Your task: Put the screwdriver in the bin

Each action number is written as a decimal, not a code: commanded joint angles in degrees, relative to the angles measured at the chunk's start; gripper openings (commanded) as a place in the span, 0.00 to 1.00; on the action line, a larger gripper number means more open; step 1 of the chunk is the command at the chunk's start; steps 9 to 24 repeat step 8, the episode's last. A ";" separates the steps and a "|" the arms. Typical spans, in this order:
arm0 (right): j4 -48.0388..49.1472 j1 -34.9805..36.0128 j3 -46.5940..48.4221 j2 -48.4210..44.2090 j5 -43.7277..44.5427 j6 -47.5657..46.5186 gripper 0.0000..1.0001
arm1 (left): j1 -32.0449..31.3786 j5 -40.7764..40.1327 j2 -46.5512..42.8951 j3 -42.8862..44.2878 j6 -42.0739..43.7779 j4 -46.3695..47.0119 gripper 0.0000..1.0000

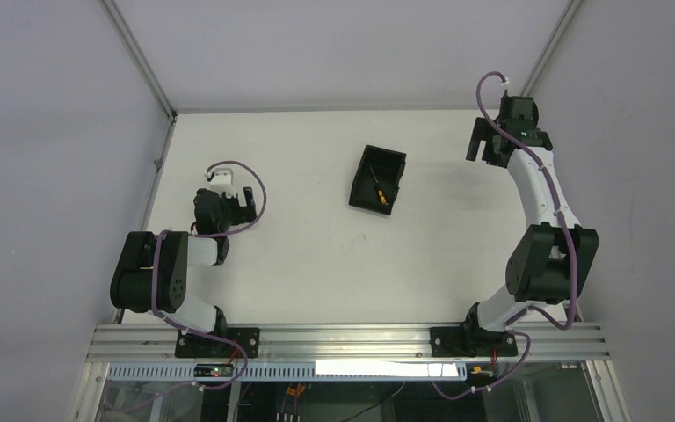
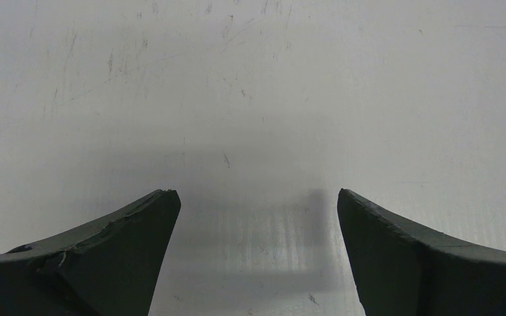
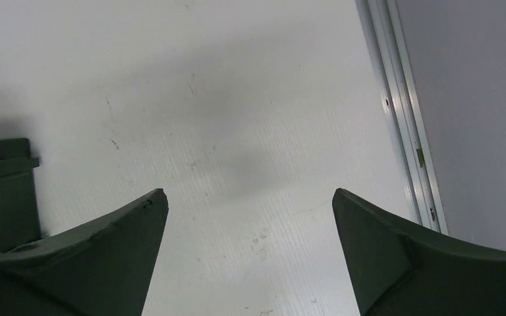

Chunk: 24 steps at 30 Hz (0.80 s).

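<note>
Screwdriver lying inside bin, left end effector and right end effector spread wide, empty

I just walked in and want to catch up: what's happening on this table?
Nothing is being held right now. The screwdriver already lies inside the bin, near the middle of the table. The left hand is open and empty over bare table on the left side. The right hand is open and empty too, out by the far right corner, away from the bin.
</note>
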 commanded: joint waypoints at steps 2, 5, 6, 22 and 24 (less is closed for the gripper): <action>4.58 -0.29 -2.01 -5.23 0.72 0.93 0.99 | -0.08 0.11 -1.33 -0.05 -0.10 1.52 0.99; 5.15 -0.29 -2.61 -6.27 0.72 0.87 0.99 | -0.08 0.13 -1.30 -0.05 -0.10 1.59 0.99; 5.08 -0.32 -2.52 -6.52 0.31 0.98 0.99 | -0.07 0.14 -1.29 -0.05 -0.10 1.58 0.99; 5.03 -0.30 -2.33 -7.04 -1.12 1.35 0.99 | -0.08 0.10 -1.29 -0.05 -0.10 1.57 0.99; 5.03 -0.30 -2.33 -7.04 -1.12 1.35 0.99 | -0.08 0.10 -1.29 -0.05 -0.10 1.57 0.99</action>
